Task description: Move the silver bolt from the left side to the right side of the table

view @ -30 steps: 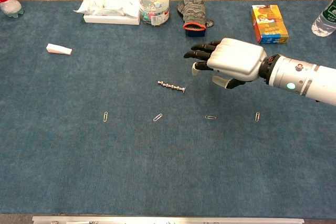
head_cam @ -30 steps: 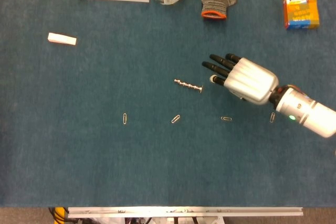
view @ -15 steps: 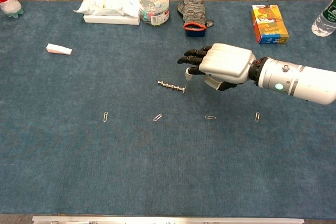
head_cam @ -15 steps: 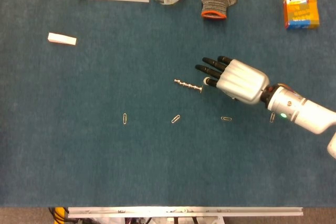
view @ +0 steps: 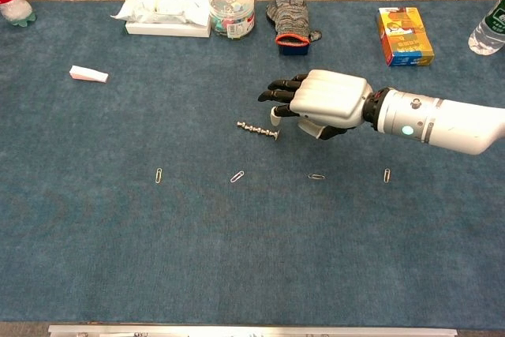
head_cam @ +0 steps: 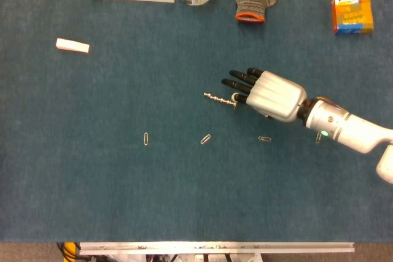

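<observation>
The silver bolt (head_cam: pixel 219 99) (view: pixel 257 129) lies flat on the blue table near the middle, its head toward the right. My right hand (head_cam: pixel 265 93) (view: pixel 317 102) hovers just right of it, palm down, fingers apart and reaching left over the bolt's head end. Its index fingertip is close beside the bolt's head; whether it touches I cannot tell. The hand holds nothing. My left hand is not seen in either view.
Several paperclips (head_cam: pixel 205 139) (view: pixel 316 176) lie in a row nearer the front edge. At the back stand a white packet (view: pixel 164 10), a round tub (view: pixel 232 9), a grey glove (view: pixel 291 10) and an orange box (view: pixel 404 35). A white eraser (head_cam: pixel 72 45) lies far left.
My right hand has moved a little left and down, from just right of the bolt to right beside its head. The bolt has not moved.
</observation>
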Tool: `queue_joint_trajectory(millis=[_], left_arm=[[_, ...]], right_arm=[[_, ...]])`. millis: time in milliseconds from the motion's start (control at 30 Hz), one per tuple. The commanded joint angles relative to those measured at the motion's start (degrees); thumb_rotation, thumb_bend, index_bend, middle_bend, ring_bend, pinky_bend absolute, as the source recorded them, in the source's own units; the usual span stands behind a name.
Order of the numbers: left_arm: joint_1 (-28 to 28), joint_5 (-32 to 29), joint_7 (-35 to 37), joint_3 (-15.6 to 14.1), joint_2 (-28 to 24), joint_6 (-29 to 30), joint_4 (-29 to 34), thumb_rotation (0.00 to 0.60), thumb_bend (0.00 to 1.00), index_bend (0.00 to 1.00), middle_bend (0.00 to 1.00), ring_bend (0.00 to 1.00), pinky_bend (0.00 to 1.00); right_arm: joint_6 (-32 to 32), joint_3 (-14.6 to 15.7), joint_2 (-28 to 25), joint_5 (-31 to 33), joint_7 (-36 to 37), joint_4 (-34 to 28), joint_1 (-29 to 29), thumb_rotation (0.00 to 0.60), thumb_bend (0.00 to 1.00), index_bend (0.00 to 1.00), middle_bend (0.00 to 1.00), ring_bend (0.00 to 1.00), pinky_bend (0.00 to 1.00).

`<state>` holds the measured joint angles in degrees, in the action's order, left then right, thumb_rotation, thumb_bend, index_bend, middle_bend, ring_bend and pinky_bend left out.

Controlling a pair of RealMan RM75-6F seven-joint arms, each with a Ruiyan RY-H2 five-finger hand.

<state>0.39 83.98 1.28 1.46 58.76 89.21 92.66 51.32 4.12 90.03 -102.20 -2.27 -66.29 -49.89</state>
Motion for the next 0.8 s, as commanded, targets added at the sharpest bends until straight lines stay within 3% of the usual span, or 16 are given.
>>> queue_joint_trajectory(millis=[33, 800], left_arm=[[0.05, 0.01, 0.14, 0.03, -0.06, -0.01, -0.01, 0.6, 0.28, 0.55, 0.0, 0.0, 0.02], [0.59, -0.86, 2.02, 0.85, -0.78, 0.18, -0.12, 0.6, 0.28, 0.56, 0.0, 0.0, 0.02]], right_arm=[[-0.06, 0.16, 0.27, 0.01, 0.13, 0.19, -0.25, 0.6, 0.65, 0.31, 0.08, 0.0, 0.23], [-3.01, 1.1, 3.09, 1.6, -1.57, 1.61, -1.91, 0.6, 0.66, 0.31, 0.08, 0.0, 0.23]])
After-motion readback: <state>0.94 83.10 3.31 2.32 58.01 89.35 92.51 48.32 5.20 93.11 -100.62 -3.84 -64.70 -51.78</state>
